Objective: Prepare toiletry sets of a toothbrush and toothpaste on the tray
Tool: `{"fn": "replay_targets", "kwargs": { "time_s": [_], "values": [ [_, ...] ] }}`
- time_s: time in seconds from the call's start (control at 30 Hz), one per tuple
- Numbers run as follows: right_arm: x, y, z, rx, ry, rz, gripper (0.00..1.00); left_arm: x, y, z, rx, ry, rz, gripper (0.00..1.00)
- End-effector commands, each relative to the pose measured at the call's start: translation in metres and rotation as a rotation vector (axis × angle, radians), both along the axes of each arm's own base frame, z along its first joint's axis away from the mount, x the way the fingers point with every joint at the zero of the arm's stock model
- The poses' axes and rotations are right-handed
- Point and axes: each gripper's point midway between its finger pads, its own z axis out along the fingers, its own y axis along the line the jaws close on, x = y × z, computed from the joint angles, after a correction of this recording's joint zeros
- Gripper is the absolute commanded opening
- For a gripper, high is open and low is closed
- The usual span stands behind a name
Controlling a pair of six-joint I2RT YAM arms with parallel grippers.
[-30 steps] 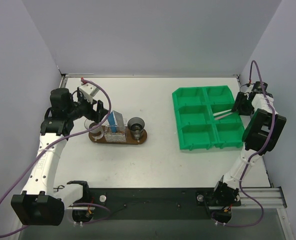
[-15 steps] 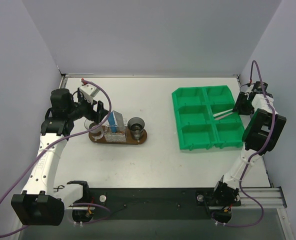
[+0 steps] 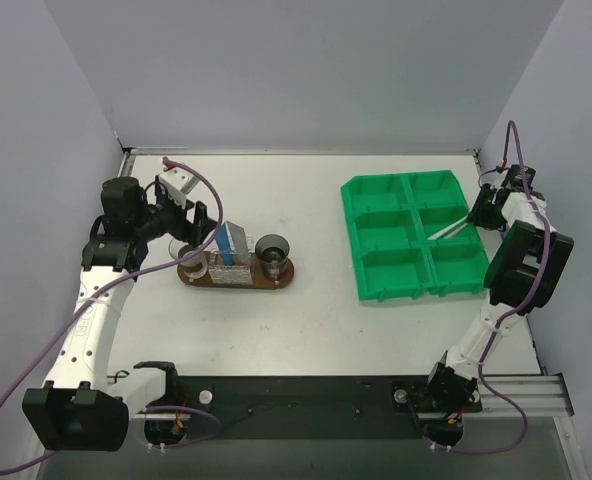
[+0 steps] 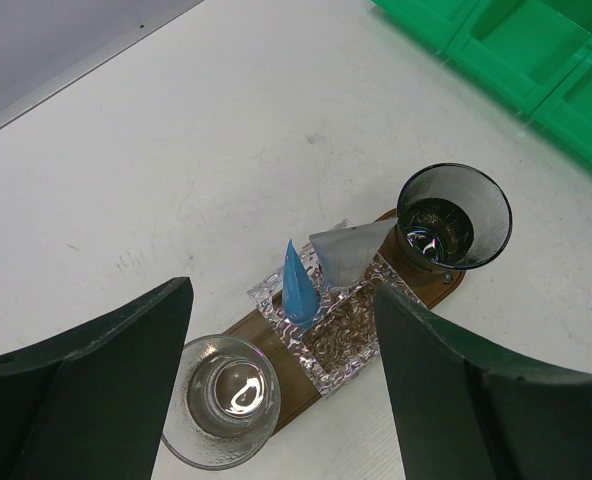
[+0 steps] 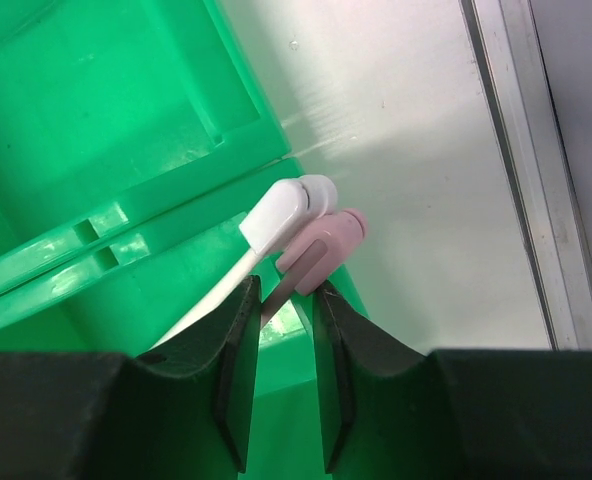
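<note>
Status: partly complete.

1. Right end effector: my fingers are drawn narrow and pinch the stem of the pink toothbrush. Its head projects past the fingertips. A white brush lies touching it, outside my grip.
2. Location: both brushes are at the right wall of the bin, in the right column, middle compartment. The toothbrush is well apart from the tray, which sits across the surface on the left.
3. Left end effector: spread wide, holding nothing, above the tray.
4. Tray contents: the toothpaste stands in a foil holder at the middle. A clear cup sits at one end and a dark cup at the other. No brush is on the tray.

Done, in my judgement: toothpaste placed. Remaining: lift the toothbrush out of the bin without dragging the white brush along, carry it across, and set it on the tray beside the toothpaste. Whether further sets are required cannot be told from these views.
</note>
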Motion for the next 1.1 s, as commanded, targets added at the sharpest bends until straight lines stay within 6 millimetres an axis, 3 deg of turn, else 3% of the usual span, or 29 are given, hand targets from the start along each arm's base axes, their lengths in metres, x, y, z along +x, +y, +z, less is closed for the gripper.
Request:
{"fn": "replay_targets", "kwargs": {
  "time_s": [0.0,0.43,0.7,0.87,1.07],
  "values": [
    [0.0,0.003,0.03,-0.031,-0.058,0.005,0.16,0.006,0.001,0.017,0.003,-0.071,-0.004,0.84],
    [-0.002,0.003,0.052,-0.048,-0.104,-0.006,0.1,0.008,0.0,0.015,0.0,-0.069,-0.007,0.84],
    [0.003,0.008,0.077,-0.031,-0.171,-0.02,0.02,0.009,0.0,0.016,0.0,-0.075,-0.009,0.84],
    [0.008,0.018,0.102,-0.004,-0.233,-0.014,0.0,0.009,-0.003,0.017,-0.011,-0.076,-0.017,0.84],
    [0.011,0.056,0.139,0.086,-0.333,0.084,0.0,0.009,-0.011,0.021,-0.048,-0.066,-0.052,0.84]
  ]
}}
